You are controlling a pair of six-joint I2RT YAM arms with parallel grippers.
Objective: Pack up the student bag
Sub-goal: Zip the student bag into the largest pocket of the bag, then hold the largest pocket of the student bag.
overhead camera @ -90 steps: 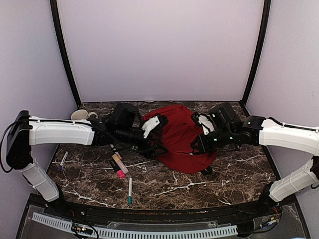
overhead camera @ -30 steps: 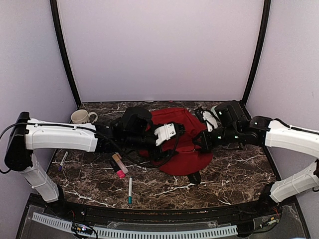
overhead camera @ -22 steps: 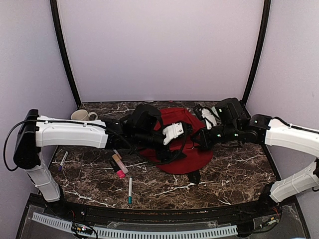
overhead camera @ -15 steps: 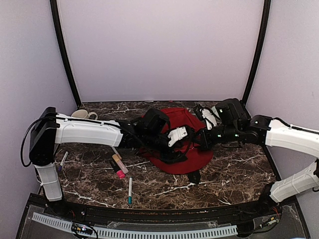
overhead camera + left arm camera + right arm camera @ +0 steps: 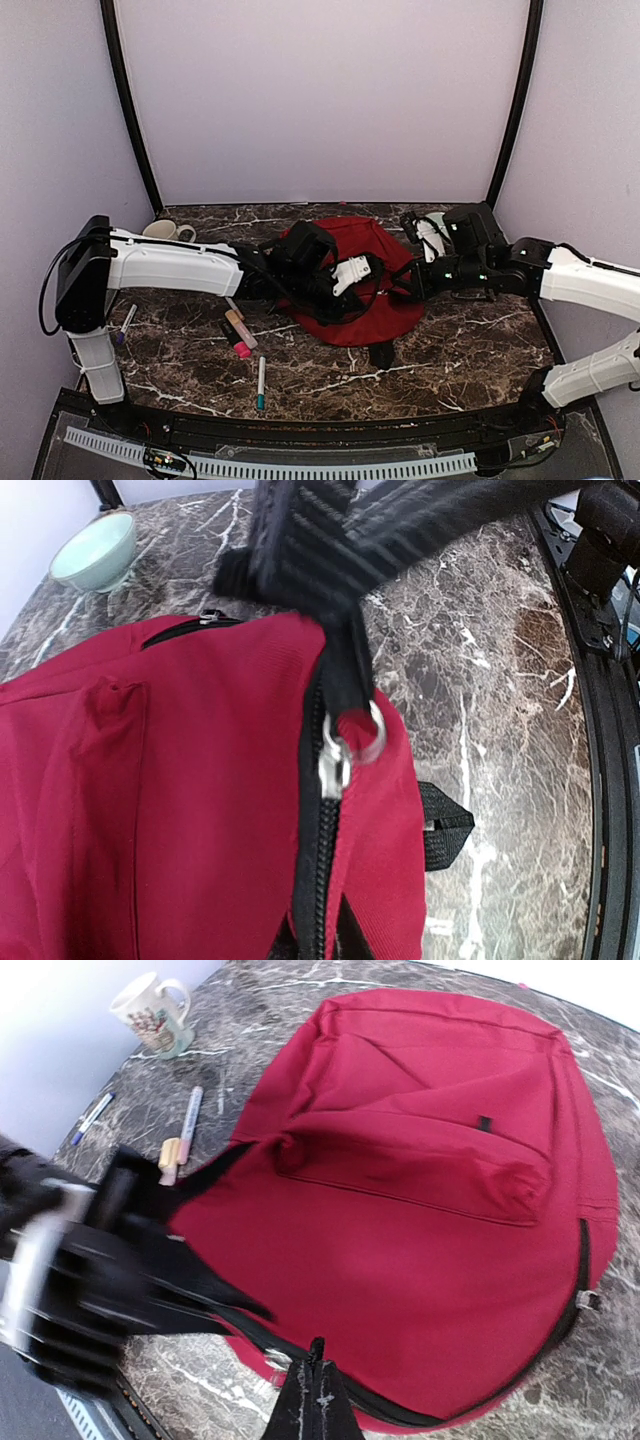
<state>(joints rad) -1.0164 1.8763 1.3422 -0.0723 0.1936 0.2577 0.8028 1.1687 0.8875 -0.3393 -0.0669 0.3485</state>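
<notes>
Dark veined marble forms the worktop, closed in by pale lilac walls. At its middle the left claw is closed on the student bag. In the left wrist view only the dark tips are caught, cut off at the bottom edge, with the black zip track running down between them. A silver slider is shown close up there, below the blurred black fingers of the right claw.

The right claw is shut too, its tips set against the zipped near rim of the bag. Whether fabric is pinched cannot be told.

From above, much of the bag is hidden under both arms. The right wrist view gives its whole rounded red front, with a zipped front pocket and a second slider at the rim. The bag stands bulky around the middle of the worktop.

A pale green bowl is plain in the left wrist view, but from above it is half hidden behind the right arm. A printed mug stands at the far left corner. Pens and a pink highlighter lie just left of the bag.
</notes>
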